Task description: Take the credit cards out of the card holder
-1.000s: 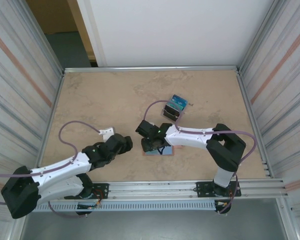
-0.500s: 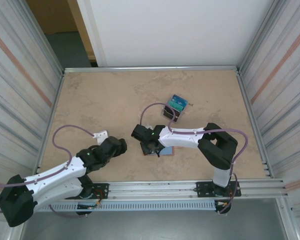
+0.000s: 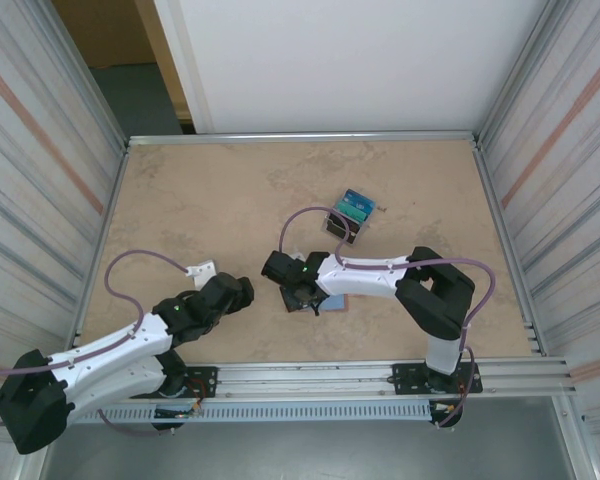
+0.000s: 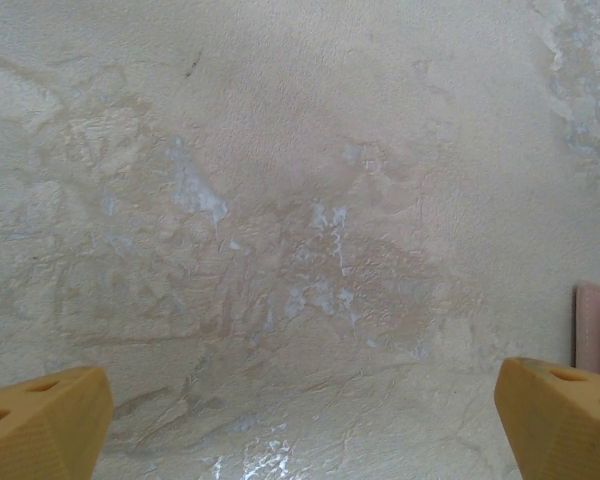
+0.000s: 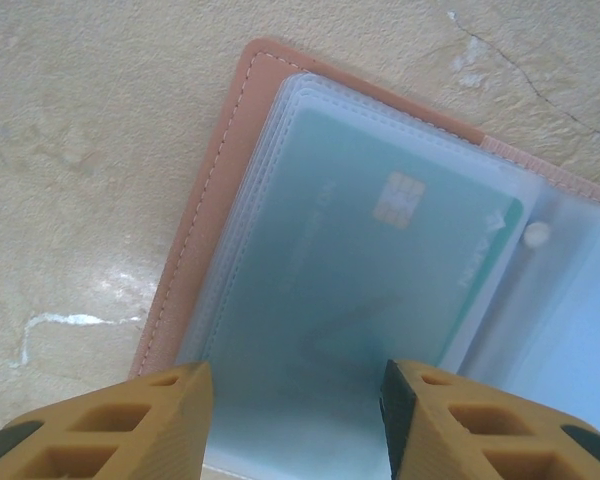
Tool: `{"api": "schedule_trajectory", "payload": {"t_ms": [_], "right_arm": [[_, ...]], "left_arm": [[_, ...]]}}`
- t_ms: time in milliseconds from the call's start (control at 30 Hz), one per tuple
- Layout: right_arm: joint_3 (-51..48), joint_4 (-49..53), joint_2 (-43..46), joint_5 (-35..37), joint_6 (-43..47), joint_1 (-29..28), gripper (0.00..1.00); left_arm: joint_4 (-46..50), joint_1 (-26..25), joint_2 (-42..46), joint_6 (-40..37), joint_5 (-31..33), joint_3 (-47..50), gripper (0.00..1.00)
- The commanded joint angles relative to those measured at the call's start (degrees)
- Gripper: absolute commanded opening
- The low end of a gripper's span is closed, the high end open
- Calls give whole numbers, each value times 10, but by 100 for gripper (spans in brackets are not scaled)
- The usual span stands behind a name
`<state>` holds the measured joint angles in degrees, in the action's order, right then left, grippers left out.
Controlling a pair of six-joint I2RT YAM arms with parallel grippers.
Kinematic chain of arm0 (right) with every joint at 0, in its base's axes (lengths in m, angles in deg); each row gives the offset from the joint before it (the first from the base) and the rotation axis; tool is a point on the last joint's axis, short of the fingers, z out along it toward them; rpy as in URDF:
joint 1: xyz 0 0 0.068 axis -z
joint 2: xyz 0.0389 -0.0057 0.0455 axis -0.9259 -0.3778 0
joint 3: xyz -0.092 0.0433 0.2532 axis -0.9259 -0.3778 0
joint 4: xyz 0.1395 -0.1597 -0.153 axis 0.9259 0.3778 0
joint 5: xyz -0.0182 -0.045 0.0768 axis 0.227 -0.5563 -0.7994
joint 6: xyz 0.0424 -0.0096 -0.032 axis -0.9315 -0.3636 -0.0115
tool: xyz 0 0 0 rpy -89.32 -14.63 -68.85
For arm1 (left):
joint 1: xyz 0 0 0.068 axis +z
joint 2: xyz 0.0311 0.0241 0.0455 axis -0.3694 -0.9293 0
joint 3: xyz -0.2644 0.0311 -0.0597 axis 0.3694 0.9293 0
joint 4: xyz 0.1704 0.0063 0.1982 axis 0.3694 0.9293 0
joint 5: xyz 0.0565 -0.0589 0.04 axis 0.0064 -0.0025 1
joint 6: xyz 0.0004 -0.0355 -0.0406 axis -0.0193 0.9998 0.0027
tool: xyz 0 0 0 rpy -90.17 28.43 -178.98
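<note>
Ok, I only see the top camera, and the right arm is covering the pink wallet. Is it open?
Observer: Yes. The right wrist view shows the card holder lying open, with its clear sleeves facing up.
Operator: Is there a card inside?
Observer: One credit card, blue-green with a chip, sits inside the top sleeve.
Operator: Is the right gripper grabbing it?
Observer: No. The right gripper hangs above the sleeves, fingers apart, nothing between them.
</note>
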<state>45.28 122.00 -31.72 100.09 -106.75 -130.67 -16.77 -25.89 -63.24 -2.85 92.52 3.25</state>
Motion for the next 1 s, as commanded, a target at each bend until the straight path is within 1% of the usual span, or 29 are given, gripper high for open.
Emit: {"api": "schedule_trajectory", "payload": {"t_ms": [0, 33, 67, 267, 667, 967], "right_arm": [[6, 15, 18, 14, -17, -6, 49], [7, 14, 18, 13, -18, -7, 49], [5, 14, 17, 13, -19, -7, 58], [1, 5, 6, 3, -17, -6, 59], [-12, 0, -13, 0, -15, -4, 53], [-57, -56, 10, -55, -10, 21, 43]], "left_arm": [[11, 5, 4, 2, 8, 4, 99], [11, 5, 4, 2, 8, 5, 99], [11, 5, 5, 2, 9, 4, 99], [12, 5, 4, 1, 8, 2, 99], [12, 6, -1, -2, 9, -2, 99], [19, 6, -10, -24, 8, -21, 99]]}}
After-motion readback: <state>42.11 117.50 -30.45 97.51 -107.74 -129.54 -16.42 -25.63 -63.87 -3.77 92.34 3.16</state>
